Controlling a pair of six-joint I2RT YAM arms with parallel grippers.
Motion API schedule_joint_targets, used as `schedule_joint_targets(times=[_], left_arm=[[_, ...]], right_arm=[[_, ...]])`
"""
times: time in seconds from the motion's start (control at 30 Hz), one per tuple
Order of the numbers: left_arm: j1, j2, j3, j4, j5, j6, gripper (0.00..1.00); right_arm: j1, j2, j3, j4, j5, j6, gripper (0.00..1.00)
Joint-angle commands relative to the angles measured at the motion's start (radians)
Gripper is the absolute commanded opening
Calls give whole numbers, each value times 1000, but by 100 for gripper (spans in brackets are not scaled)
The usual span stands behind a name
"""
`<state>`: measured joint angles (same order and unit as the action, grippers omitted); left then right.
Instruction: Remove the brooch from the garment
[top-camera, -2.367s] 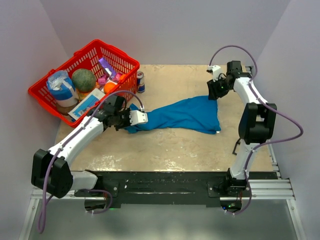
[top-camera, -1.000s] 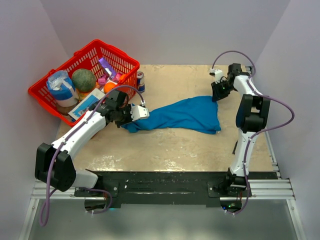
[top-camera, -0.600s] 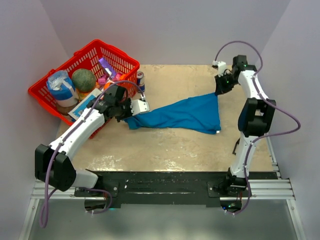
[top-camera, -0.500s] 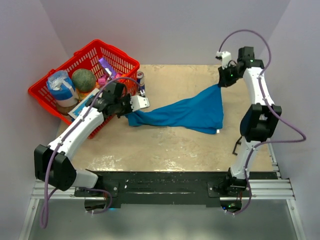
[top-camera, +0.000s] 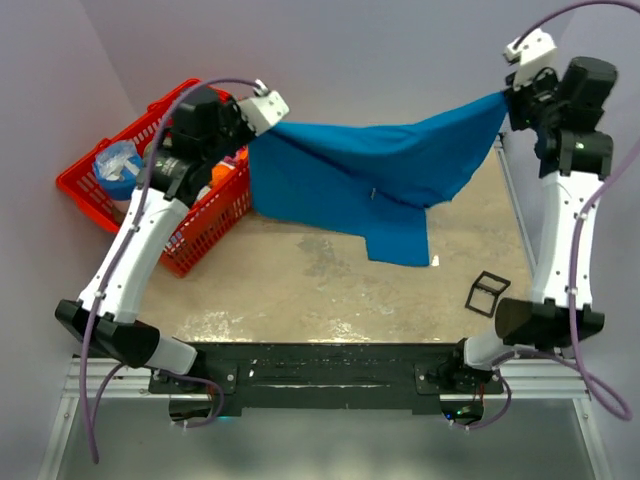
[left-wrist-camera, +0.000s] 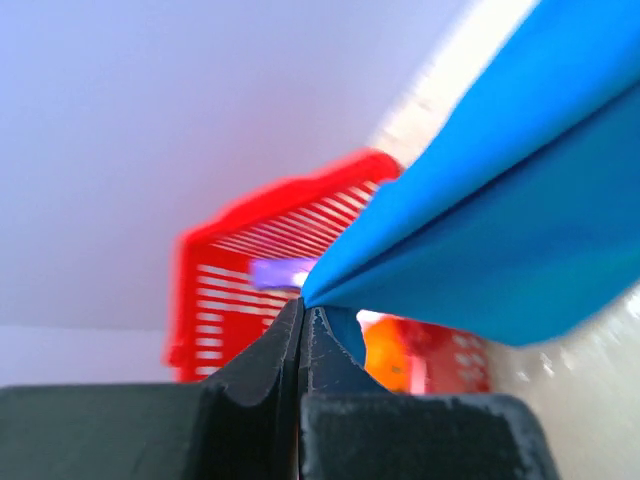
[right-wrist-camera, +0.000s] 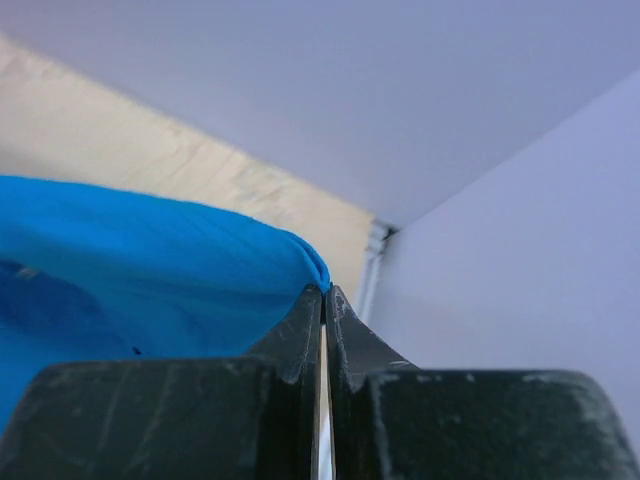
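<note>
The bright blue T-shirt (top-camera: 380, 165) hangs stretched in the air between my two grippers, and its lower flap reaches down to the table. My left gripper (top-camera: 252, 130) is shut on its left corner, as the left wrist view (left-wrist-camera: 302, 305) shows with blue cloth (left-wrist-camera: 500, 200) running off to the right. My right gripper (top-camera: 505, 97) is shut on its right corner, seen in the right wrist view (right-wrist-camera: 324, 290) with cloth (right-wrist-camera: 150, 260) to the left. A tiny pale speck (top-camera: 373, 193) on the cloth's middle may be the brooch; it is too small to tell.
A red basket (top-camera: 200, 235) with groceries stands at the left, right beside my left arm, and shows blurred in the left wrist view (left-wrist-camera: 230, 290). A small black wire frame (top-camera: 487, 293) lies on the table at the right. A white speck (top-camera: 436, 260) lies by the shirt's lower corner.
Both arms rose high and apart. They lifted the shirt off the table, so it now hangs spread between the grippers instead of lying flat.
</note>
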<state>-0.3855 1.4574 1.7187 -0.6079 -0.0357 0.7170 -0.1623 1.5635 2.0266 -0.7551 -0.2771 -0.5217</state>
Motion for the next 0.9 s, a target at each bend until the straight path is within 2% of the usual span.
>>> schedule_joint_targets(times=[0.0, 0.1, 0.3, 0.67, 0.87], left_arm=[[8, -123, 165, 69, -72, -15, 0], [4, -206, 163, 68, -4, 16, 0], [-9, -337, 144, 20, 54, 12, 0], [8, -480, 176, 11, 112, -2, 0], [8, -523, 72, -1, 131, -19, 0]], right_arm=[[-34, -166, 13, 315, 32, 63, 0], [-36, -245, 63, 348, 27, 89, 0], [-36, -361, 112, 415, 119, 91, 0], [-36, -448, 239, 428, 164, 55, 0], [-34, -450, 181, 435, 153, 58, 0]])
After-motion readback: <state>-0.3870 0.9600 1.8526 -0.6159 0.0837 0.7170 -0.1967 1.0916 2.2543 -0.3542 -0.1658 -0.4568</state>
